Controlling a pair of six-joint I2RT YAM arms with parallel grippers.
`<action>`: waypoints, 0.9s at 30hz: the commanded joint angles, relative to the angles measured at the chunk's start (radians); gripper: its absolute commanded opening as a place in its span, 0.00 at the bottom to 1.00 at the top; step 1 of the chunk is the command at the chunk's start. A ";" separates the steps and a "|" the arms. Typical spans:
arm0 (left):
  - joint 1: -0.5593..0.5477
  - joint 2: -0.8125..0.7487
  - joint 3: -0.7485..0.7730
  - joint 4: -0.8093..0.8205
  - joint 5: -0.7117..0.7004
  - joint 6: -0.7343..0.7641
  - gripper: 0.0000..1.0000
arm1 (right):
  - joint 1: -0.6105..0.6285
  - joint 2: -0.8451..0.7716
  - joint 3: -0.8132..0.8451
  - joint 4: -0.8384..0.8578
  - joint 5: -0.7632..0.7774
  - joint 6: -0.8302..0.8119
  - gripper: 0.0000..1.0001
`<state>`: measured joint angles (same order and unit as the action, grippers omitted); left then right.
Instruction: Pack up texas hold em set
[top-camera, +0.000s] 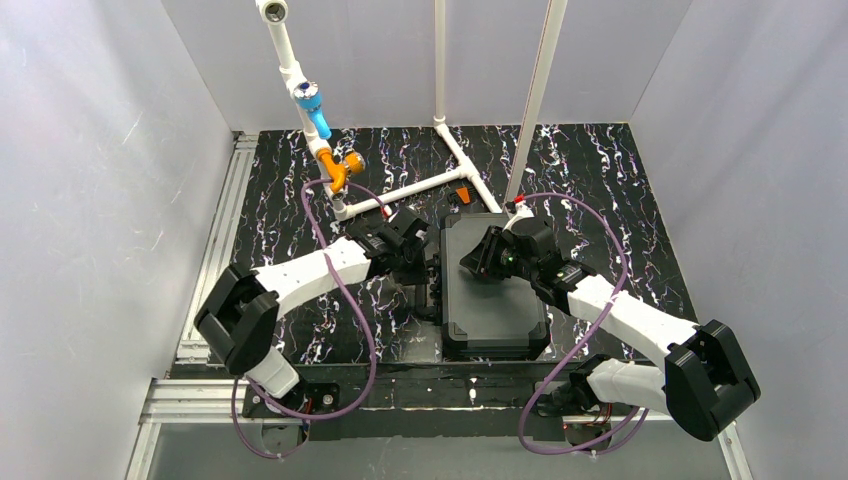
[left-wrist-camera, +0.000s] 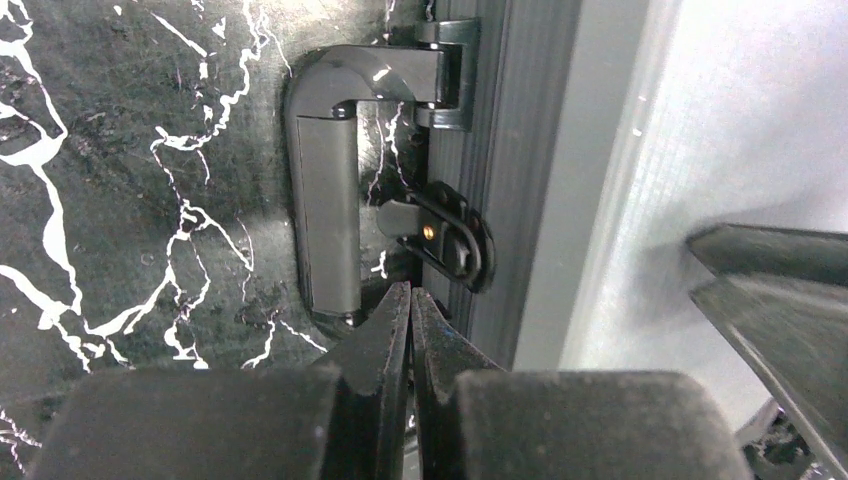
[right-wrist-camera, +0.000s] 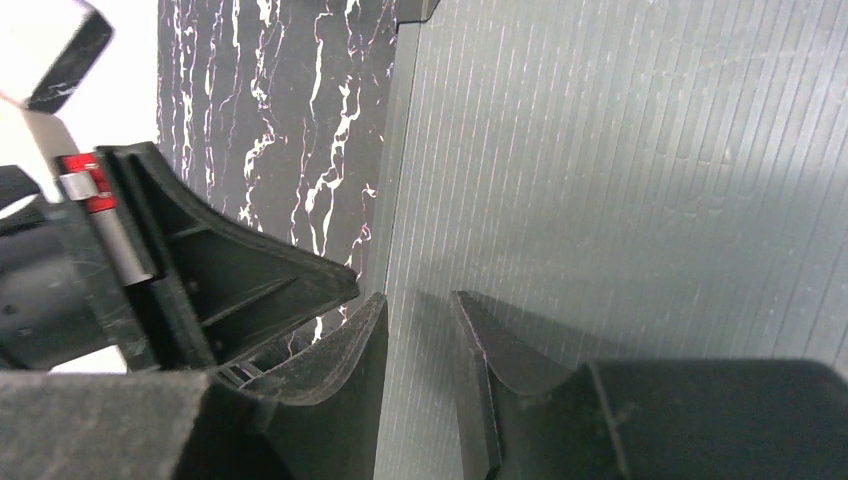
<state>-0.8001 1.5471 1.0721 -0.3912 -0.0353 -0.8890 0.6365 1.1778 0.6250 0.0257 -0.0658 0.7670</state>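
Case (top-camera: 495, 300): black, lid shut, flat on the bench (top-camera: 620, 200) mid-scene; handle (left-wrist-camera: 325, 220) and latch (left-wrist-camera: 455, 235) on its 9 o'clock side.
Left hand (left-wrist-camera: 410, 300): at the case's 9 o'clock, fingers pressed together with nothing between them; tips just beside the handle's near end, close to the latch.
Right hand (right-wrist-camera: 415, 320): over the lid toward 11 o'clock, fingers slightly apart, holding nothing; both are inside the lid's edge; contact cannot be told.
Pipe frame (top-camera: 400, 195): white, at the case's 11 to 12 o'clock.
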 joint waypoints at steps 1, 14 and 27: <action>0.007 0.055 0.009 0.014 -0.007 0.021 0.00 | 0.005 0.082 -0.088 -0.385 0.062 -0.064 0.39; 0.007 0.150 0.028 0.051 0.000 0.031 0.00 | 0.005 0.087 -0.088 -0.388 0.062 -0.067 0.39; 0.007 0.230 0.025 0.090 0.023 0.026 0.00 | 0.005 0.088 -0.090 -0.389 0.062 -0.071 0.39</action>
<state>-0.7933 1.7405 1.0874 -0.3206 -0.0257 -0.8650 0.6365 1.1790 0.6262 0.0231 -0.0658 0.7624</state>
